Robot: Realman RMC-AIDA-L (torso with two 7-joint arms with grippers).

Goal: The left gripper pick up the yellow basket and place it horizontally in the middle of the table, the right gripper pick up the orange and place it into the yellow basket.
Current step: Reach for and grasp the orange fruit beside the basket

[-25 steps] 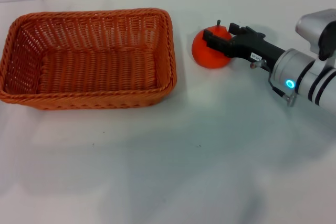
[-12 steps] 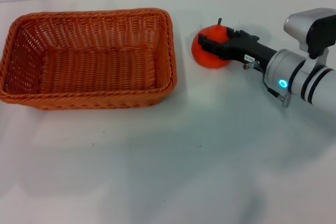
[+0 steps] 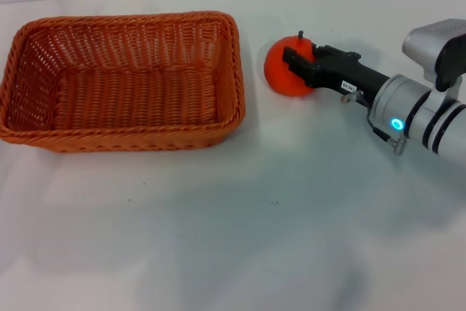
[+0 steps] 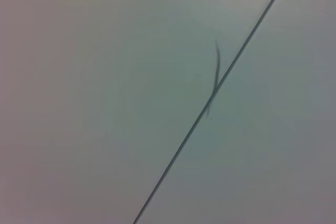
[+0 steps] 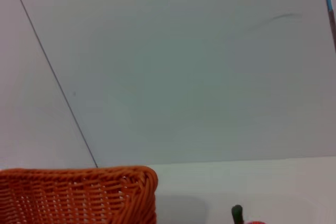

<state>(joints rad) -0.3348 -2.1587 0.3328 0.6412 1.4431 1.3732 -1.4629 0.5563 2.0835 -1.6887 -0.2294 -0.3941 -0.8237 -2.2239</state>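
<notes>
The right pincer [image 3: 293, 64] covers part of the orange [image 3: 283, 71]; the lower frame edge cuts the basket [image 5: 79, 195].

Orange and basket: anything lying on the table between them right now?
Nothing: the head view shows bare table between the orange and the orange-brown basket.

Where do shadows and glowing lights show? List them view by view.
Head view: faint shadows on the white table beside the orange-brown wicker basket and small round orange; blue light glows on the right gripper's silver wrist. Right wrist view: dim shadow beside the basket.
</notes>
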